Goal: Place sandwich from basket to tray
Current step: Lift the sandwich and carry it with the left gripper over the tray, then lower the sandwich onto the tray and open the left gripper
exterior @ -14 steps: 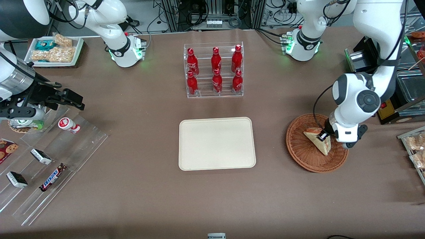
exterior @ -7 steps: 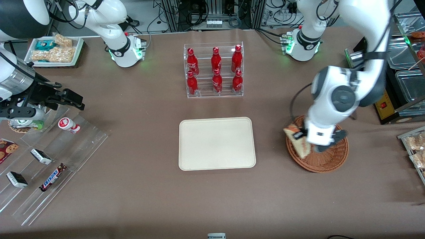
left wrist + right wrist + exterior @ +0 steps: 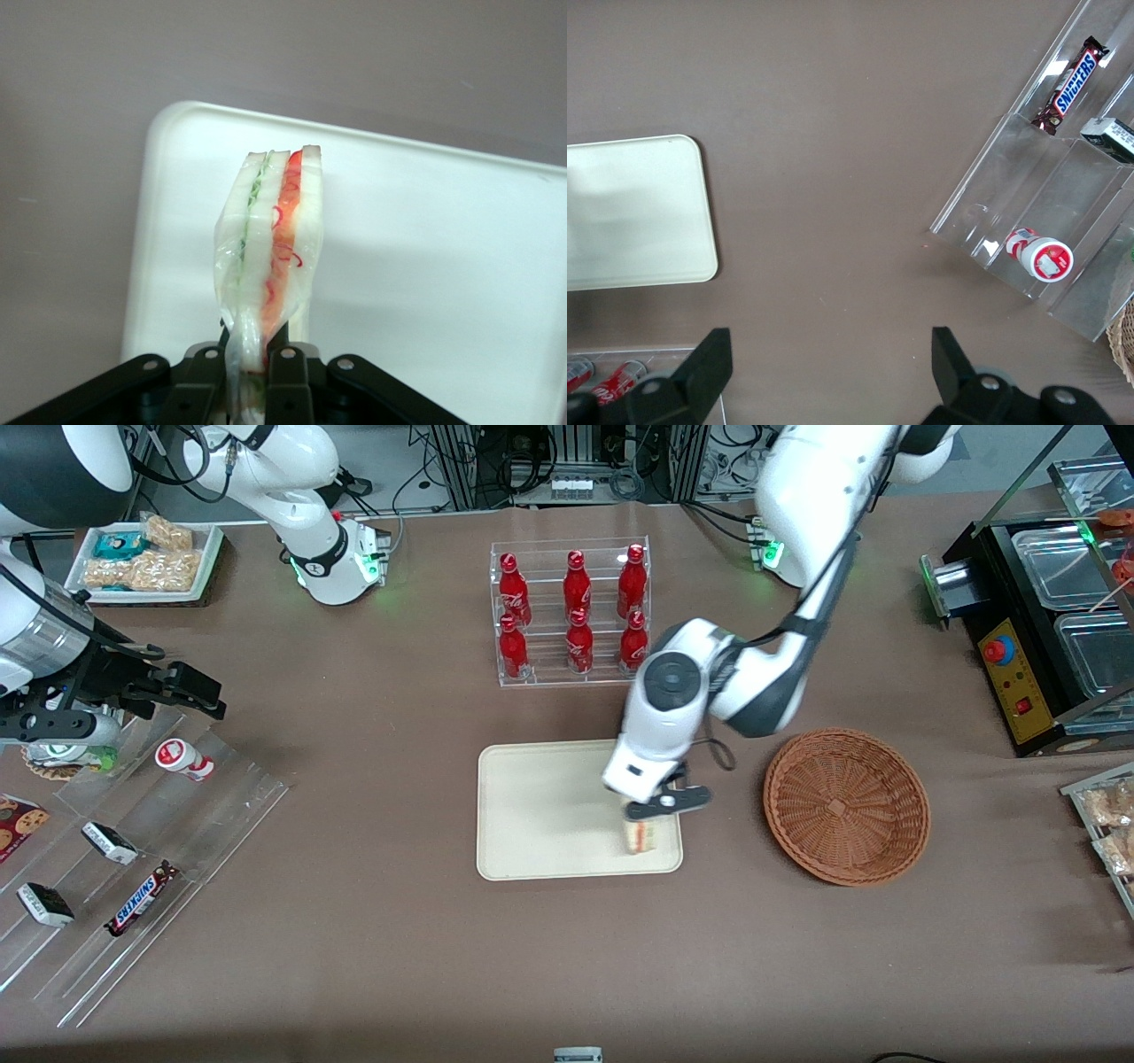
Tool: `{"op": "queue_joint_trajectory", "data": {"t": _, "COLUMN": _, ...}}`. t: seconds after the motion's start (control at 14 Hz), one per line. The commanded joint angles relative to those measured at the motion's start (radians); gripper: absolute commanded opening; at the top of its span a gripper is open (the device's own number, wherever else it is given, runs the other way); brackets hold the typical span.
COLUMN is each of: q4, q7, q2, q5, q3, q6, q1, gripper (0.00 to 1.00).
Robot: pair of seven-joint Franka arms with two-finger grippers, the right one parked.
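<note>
My left gripper (image 3: 654, 815) hangs over the cream tray (image 3: 540, 815), above the tray's corner nearest the front camera on the basket's side. It is shut on the sandwich (image 3: 642, 836), a wrapped pale wedge with a red and green filling stripe, which hangs below the fingers just over the tray. In the left wrist view the sandwich (image 3: 270, 257) is pinched between the black fingers (image 3: 288, 376) above the tray (image 3: 425, 266). The round wicker basket (image 3: 846, 806) stands beside the tray, toward the working arm's end of the table, with nothing in it.
A clear rack of red bottles (image 3: 571, 613) stands farther from the front camera than the tray. Clear acrylic shelves (image 3: 124, 868) with snack bars lie toward the parked arm's end. A white bin of snacks (image 3: 146, 558) sits farther back there. A black box (image 3: 1019, 655) stands toward the working arm's end.
My left gripper lifted the sandwich out of the basket and carried it sideways toward the parked arm's end, to over the tray. The basket now holds nothing.
</note>
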Motion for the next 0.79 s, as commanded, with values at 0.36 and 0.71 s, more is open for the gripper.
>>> {"op": "queue_joint_trajectory", "data": {"t": 0.36, "q4": 0.113, "q7": -0.112, "q2": 0.144, "q5": 0.1, "q3": 0.023, "q6": 0.088, "q1": -0.134, "gripper": 0.09}}
{"op": "queue_joint_trajectory", "data": {"t": 0.71, "q4": 0.109, "q7": -0.129, "q2": 0.16, "q5": 0.152, "q3": 0.02, "q6": 0.113, "q1": -0.132, "gripper": 1.0}}
